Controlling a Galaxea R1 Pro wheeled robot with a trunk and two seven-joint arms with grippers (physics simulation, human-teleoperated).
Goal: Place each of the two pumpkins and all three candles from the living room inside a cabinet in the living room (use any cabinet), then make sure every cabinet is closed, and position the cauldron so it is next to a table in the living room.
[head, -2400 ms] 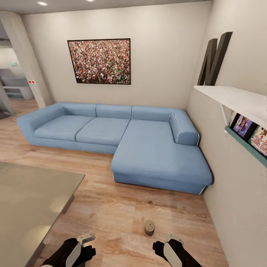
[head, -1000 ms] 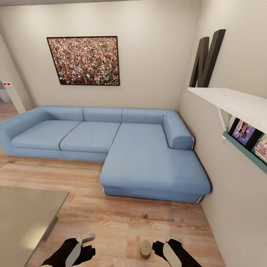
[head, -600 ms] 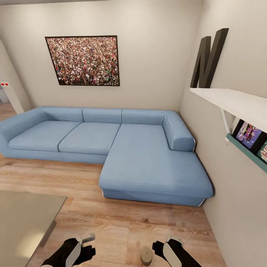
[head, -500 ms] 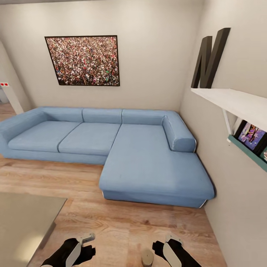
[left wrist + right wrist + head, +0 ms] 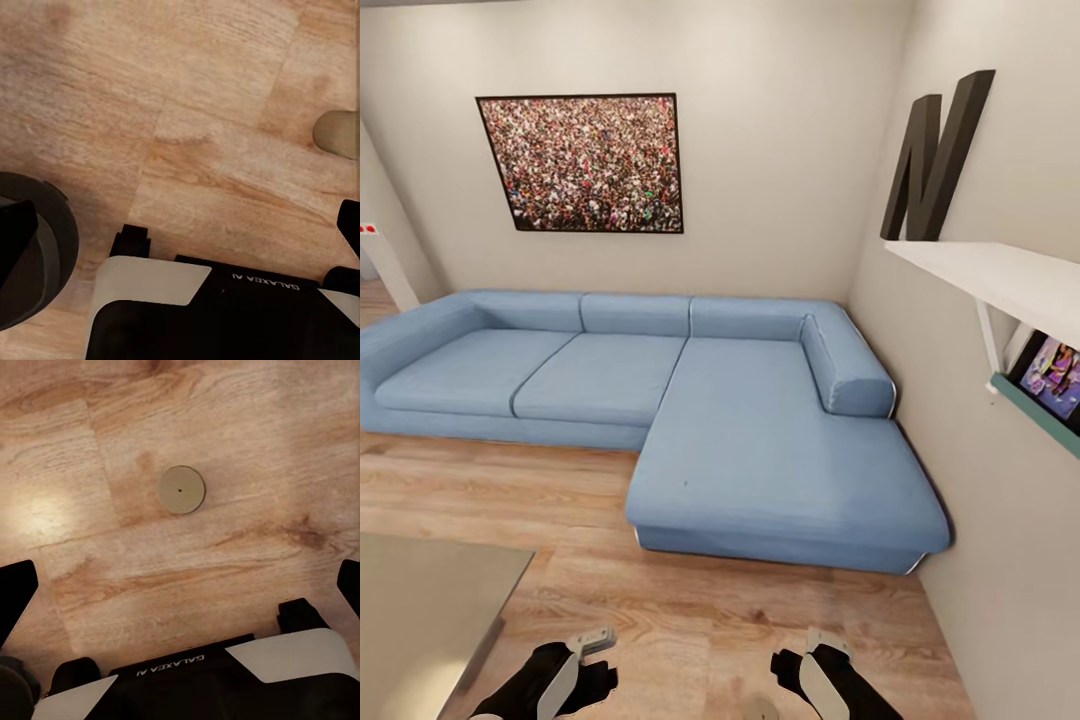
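Rolling forward, the robot brings the candle [image 5: 181, 490] on the floor [image 5: 660, 590] near, directly beneath the right gripper [image 5: 180, 585], whose fingers stand released, spread for a top-down pick.

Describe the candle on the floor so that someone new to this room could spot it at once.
Start at the big blue corner sofa and come forward over the wooden floor toward the robot. The candle stands there upright on bare planks, near the right gripper and touching nothing. It is a short, dull beige cylinder with a flat round top and a dark dot at its centre.
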